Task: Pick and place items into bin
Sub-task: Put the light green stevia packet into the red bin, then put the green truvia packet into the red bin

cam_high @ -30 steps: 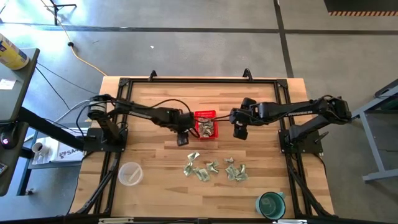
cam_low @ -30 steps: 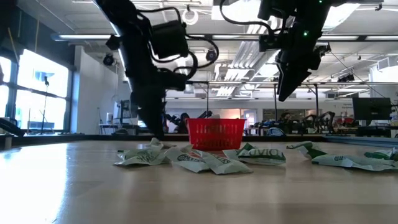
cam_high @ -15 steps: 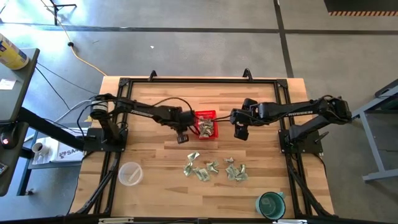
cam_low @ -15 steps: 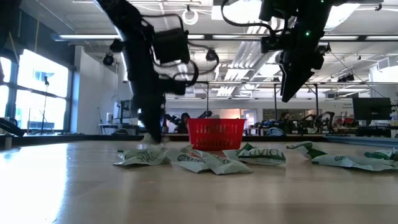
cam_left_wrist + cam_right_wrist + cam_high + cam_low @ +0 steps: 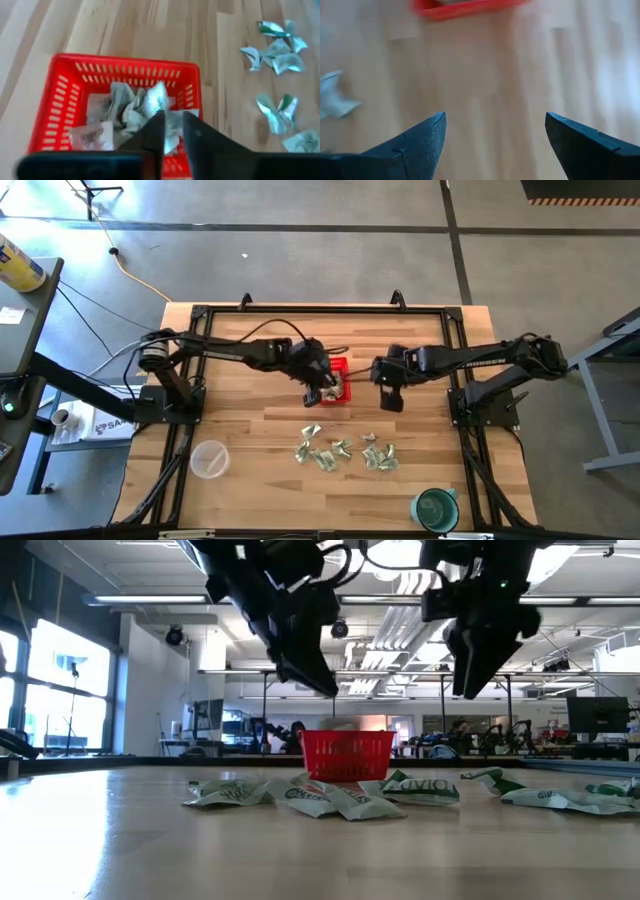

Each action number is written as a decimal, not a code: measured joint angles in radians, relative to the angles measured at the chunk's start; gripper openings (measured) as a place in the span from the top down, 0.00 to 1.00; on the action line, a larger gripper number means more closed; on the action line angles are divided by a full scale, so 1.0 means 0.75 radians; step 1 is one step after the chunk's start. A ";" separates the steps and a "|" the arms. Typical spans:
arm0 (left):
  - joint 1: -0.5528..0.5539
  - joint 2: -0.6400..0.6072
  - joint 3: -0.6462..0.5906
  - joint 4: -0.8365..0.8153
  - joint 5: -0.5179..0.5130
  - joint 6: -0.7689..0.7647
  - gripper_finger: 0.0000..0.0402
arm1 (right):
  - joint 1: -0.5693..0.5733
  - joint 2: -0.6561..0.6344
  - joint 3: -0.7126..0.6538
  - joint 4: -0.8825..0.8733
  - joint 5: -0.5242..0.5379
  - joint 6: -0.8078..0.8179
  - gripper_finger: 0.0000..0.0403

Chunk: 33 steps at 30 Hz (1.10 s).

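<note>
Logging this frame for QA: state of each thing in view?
Basket: upright, holds several wrapped pieces.
Loose pieces: scattered on the table.
Left end effector: over the basket, fingers nearly closed, nothing visible between them.
Right end effector: open, empty, beside the basket.
Clear cup: upright.
Teal cup: upright.

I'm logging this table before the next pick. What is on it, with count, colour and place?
Basket: one, red, table middle, holding several wrapped pieces.
Wrapped pieces: about eight loose, pale green-and-white, on the wood in front of the basket.
Clear cup: one, near the front left corner.
Teal cup: one, front right.
Left gripper: over the basket, fingers nearly closed, with nothing visible between them.
Right gripper: open, above bare wood right of the basket.
</note>
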 joint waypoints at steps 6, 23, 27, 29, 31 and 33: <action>-0.009 0.009 0.004 -0.051 -0.137 -0.011 0.50 | 0.175 0.005 -0.001 -0.006 -0.070 -0.056 0.18; -0.018 -0.261 -0.031 -0.643 -0.290 -0.071 0.56 | 0.791 0.016 -0.358 0.591 -0.205 0.002 0.21; -0.018 -0.262 -0.057 -0.641 -0.290 -0.074 0.61 | 0.803 0.052 -0.403 0.556 -0.196 -0.103 0.24; -0.018 -0.262 -0.060 -0.646 -0.283 -0.093 0.63 | 0.788 0.061 -0.424 0.556 -0.197 -0.153 0.26; -0.018 -0.262 -0.060 -0.646 -0.283 -0.116 0.64 | 0.761 0.061 -0.436 0.564 -0.197 -0.224 0.28; -0.018 -0.262 -0.060 -0.643 -0.283 -0.133 0.66 | 0.729 0.061 -0.437 0.568 -0.200 -0.282 0.30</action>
